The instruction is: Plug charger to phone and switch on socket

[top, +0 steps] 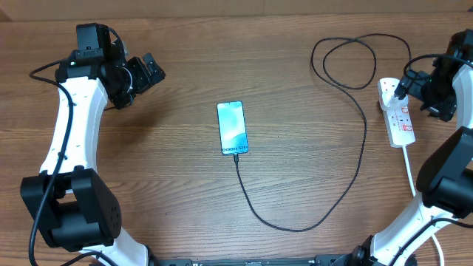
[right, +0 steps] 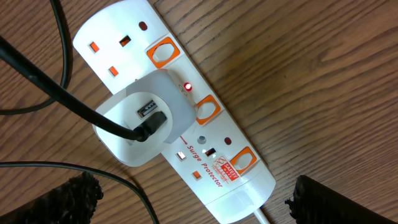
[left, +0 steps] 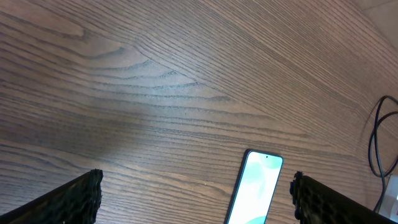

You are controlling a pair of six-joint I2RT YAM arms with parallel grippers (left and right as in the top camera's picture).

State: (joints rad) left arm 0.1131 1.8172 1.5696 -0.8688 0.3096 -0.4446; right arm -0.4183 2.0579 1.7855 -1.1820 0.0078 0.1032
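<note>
The left pincer (top: 146, 72) hovers at ten o'clock in the overhead view, jaws spread wide. The right pincer (top: 415, 90) hangs near three o'clock, jaws also apart.

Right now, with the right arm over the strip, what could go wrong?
1. The charger cable loops close to the open right gripper; pulling away could snag it and tug the connector out of the phone.
2. A red light glows beside the middle switch on the socket, so it looks on already; another press might switch it off.
</note>
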